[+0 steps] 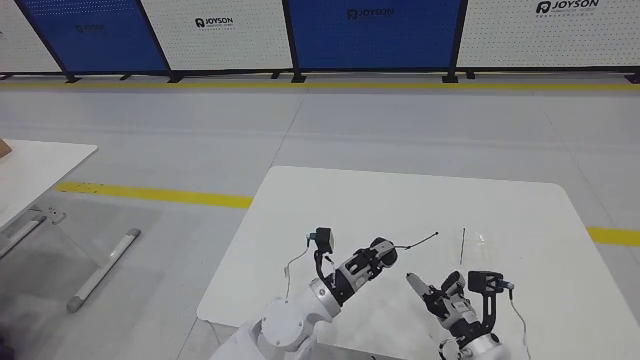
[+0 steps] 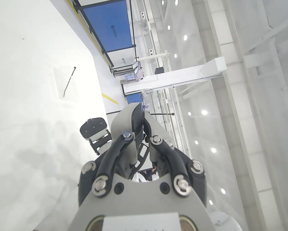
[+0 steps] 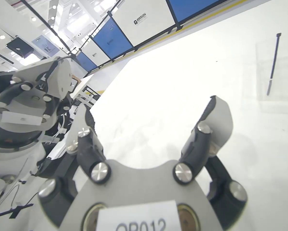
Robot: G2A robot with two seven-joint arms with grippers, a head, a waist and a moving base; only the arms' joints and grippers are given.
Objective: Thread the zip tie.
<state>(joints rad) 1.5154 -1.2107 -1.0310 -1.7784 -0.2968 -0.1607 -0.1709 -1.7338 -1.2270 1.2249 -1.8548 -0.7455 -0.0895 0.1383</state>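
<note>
Now two ties show. One zip tie [image 1: 415,240] sticks out of the left tool [image 1: 385,252], closed tight on it. The other zip tie [image 1: 462,245] lies on the tabletop [image 1: 350,200] near the open right tool [image 1: 412,282].

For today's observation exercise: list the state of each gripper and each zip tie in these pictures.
left gripper: shut on the held zip tie.
right gripper: open, empty.
held zip tie: bent, sticking out past the fingertips, not looped.
loose zip tie: lying flat on the table, straight, not looped, touched by neither gripper.
</note>
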